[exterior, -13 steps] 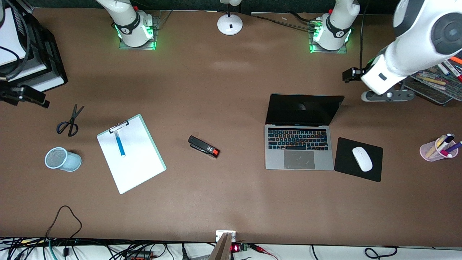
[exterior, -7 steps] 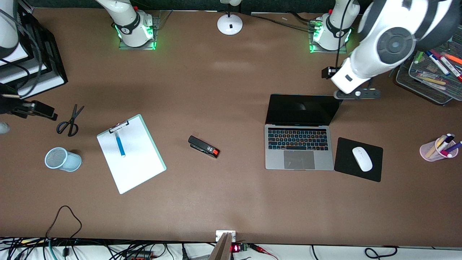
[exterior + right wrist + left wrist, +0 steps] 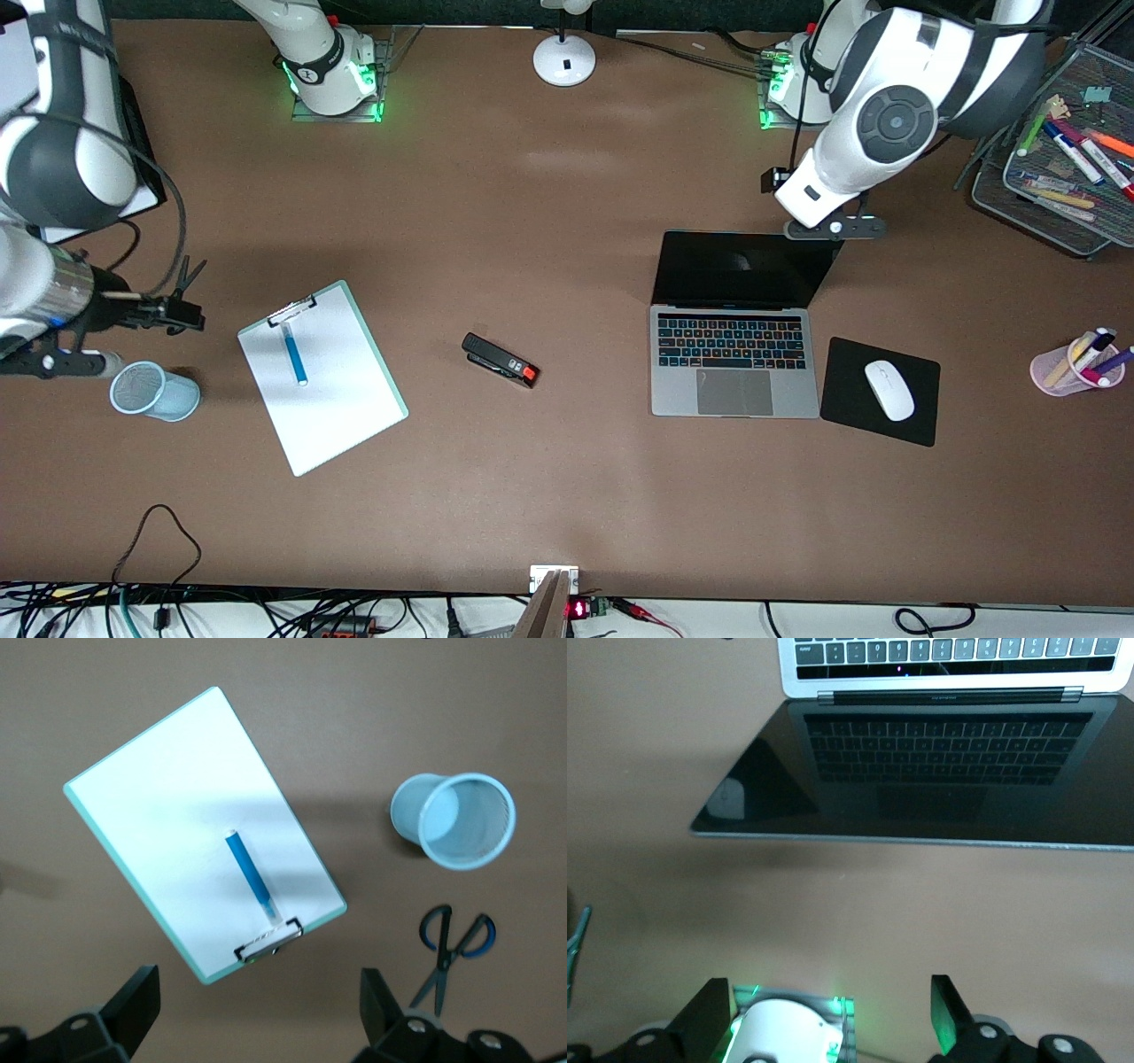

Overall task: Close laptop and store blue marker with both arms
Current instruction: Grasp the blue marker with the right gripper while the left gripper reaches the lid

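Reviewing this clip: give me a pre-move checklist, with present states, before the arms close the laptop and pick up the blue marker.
1. Laptop open, lid free of objects: ok.
2. Left tool open, over the bare table just past the lid's top edge: ok.
3. Blue marker lying loose on the clipboard, not under its clip: ok.
4. Right tool open, above the clipboard's clip end: ok.
5. Mesh cup beside the clipboard, mouth unobstructed: ok.
6. Scissors lying apart from the marker: ok.

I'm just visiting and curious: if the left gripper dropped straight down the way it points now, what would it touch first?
Probably bare table, just past the laptop screen's top edge. The left gripper is open and points down there; depth is hard to judge.
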